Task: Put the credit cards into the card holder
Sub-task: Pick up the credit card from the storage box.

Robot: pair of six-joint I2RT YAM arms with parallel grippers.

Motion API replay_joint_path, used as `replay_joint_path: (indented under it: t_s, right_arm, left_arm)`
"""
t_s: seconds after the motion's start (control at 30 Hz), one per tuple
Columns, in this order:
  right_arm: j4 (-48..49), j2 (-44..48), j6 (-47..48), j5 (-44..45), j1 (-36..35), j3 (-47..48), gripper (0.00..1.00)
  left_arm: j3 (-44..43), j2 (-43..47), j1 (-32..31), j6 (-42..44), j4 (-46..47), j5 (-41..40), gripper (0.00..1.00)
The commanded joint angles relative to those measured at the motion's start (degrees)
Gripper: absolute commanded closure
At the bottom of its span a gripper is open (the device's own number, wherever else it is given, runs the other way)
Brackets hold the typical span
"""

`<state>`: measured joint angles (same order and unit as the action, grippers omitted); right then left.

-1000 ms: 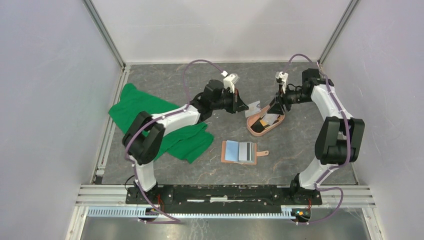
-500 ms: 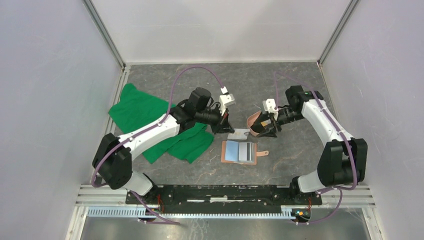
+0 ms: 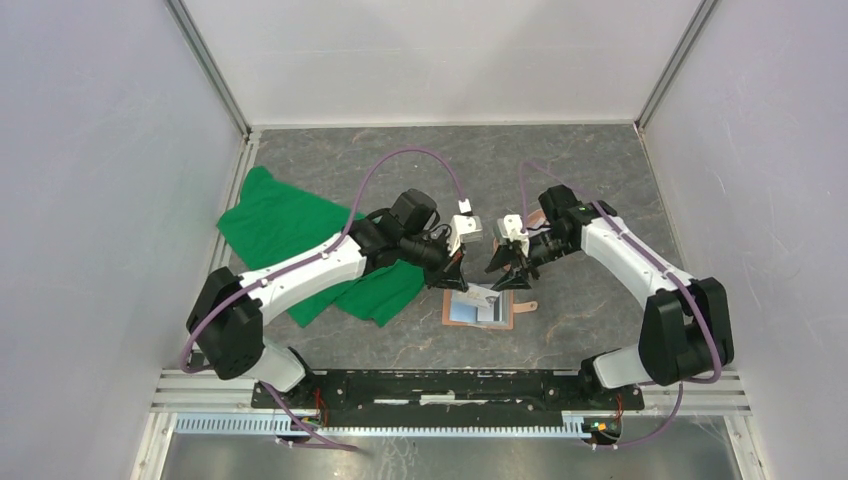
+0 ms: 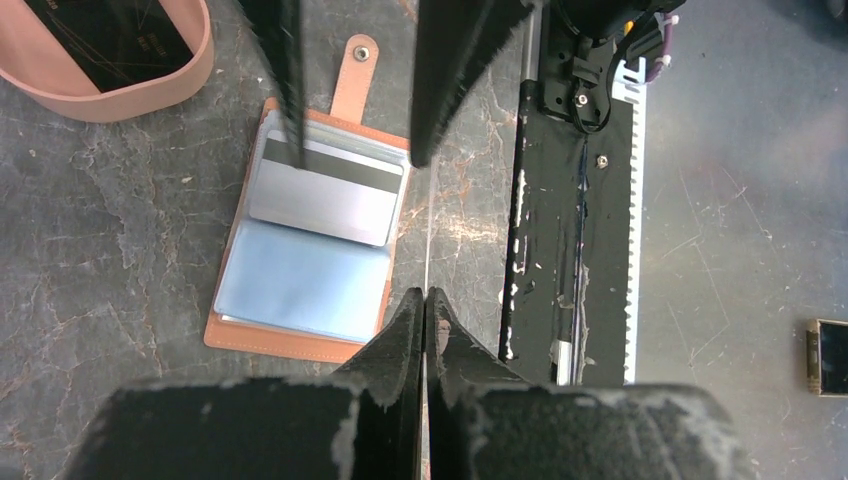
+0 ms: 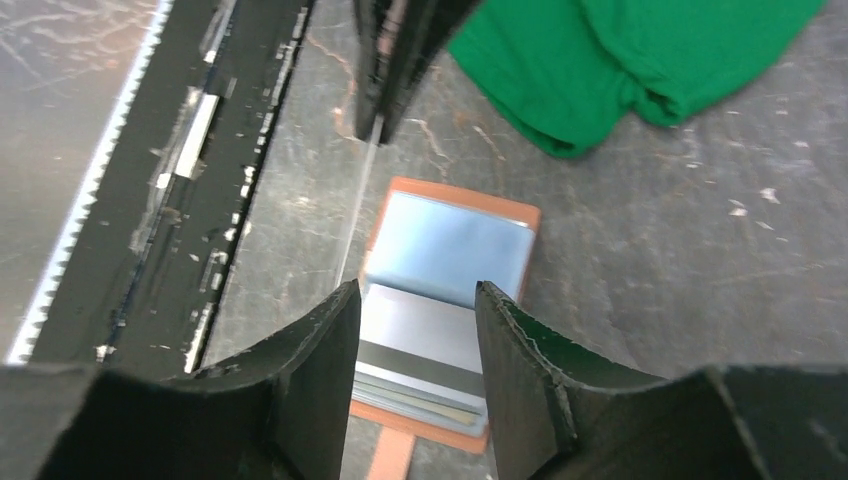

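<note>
Left gripper [image 4: 427, 297] pinches edge-on credit card [image 5: 359, 200], right gripper [image 5: 417, 295] part-open above card holder [image 4: 300, 290]; recommend squaring card to pocket mouth

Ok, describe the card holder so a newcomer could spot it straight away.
On the grey table, look just right of the green cloth. The card holder lies open and flat there. Unlike the pink tray nearby, it is a tan rectangle with blue-grey pockets, a snap tab and a silver striped card on it.
</note>
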<state>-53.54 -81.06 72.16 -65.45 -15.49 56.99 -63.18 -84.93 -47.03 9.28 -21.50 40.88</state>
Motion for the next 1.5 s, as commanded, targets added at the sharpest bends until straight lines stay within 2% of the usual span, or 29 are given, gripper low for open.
replay_joint_path:
  t_s: [0.0, 0.07, 0.17, 0.3, 0.47, 0.73, 0.8, 0.87, 0.97, 1.07, 1.1, 1.13, 1.17, 1.2, 1.23, 1.37, 1.47]
  right_arm:
    - [-4.81, -2.66, 2.89, -2.24, -2.35, 2.14, 0.51]
    - [-5.69, -3.38, 2.67, -1.23, -2.48, 3.29, 0.54]
    - [-1.20, -2.43, -5.17, 3.05, -1.97, 5.05, 0.56]
    - [8.34, 2.99, -14.87, 5.17, 1.11, 2.15, 0.45]
    - [0.95, 2.11, -7.13, -2.37, 1.57, 1.19, 0.32]
    - [-5.22, -4.60, -0.73, -5.16, -2.45, 2.02, 0.38]
    - [-3.26, -4.91, -2.60, -4.89, -3.16, 1.46, 0.46]
    - [-0.34, -5.13, -5.86, -4.11, -3.48, 0.76, 0.59]
    - [-0.15, -5.65, -6.92, -3.80, -3.47, 1.37, 0.99]
    - [1.03, -5.06, -8.45, -4.08, -3.34, 0.99, 1.00]
    - [1.98, -4.79, -9.63, -4.13, -3.35, 0.54, 1.00]
    - [3.20, -4.57, -10.71, -4.13, -3.33, 0.16, 1.00]
    - [4.13, -4.32, -12.05, -4.31, -2.98, -0.30, 1.00]
    - [5.11, -4.19, -12.97, -4.76, -2.70, -0.74, 1.00]
    - [5.66, -4.06, -13.77, -5.22, -2.13, -0.97, 1.00]
    - [10.30, -2.92, -18.63, -7.25, 0.23, -2.91, 1.00]
    - [21.16, 0.03, -30.36, -9.10, 1.94, -7.54, 1.00]
  left_arm:
    - [-2.96, -1.28, -0.17, 2.12, 0.14, -1.06, 0.98]
    - [-3.08, -1.38, -0.17, 2.02, 0.40, -2.01, 0.98]
    - [-3.15, -1.24, -0.21, 2.44, -0.45, -3.04, 0.98]
    - [-2.34, -0.58, -0.23, 2.98, -1.35, -3.88, 0.98]
    - [-1.28, -0.55, -0.26, 2.04, 0.60, -3.09, 0.98]
    - [-2.03, -1.71, -0.35, 0.63, 3.98, -3.20, 0.98]
    - [-2.04, -1.97, -0.35, 0.31, 4.49, -3.18, 0.98]
    - [-1.83, -1.93, -0.35, -0.14, 5.26, -3.27, 0.98]
    - [-1.04, -1.09, -0.35, -1.04, 6.73, -4.75, 0.98]
    - [0.95, 0.98, -0.35, -3.94, 9.79, -8.37, 0.97]
    - [1.97, 1.91, -0.27, -5.10, 11.15, -9.47, 0.93]
    - [3.15, 2.96, -0.20, -6.84, 12.94, -10.75, 0.84]
    - [4.54, 4.42, -0.03, -8.53, 14.81, -12.04, 0.69]
    - [6.26, 5.92, 0.19, -10.43, 17.04, -13.23, 0.15]
    - [7.95, 7.87, 0.45, -12.21, 19.30, -14.16, 0.02]
    - [18.50, 17.91, 3.70, -20.05, 31.43, -18.47, 0.00]
    - [29.73, 25.29, 6.47, -30.96, 45.26, -22.66, 0.00]
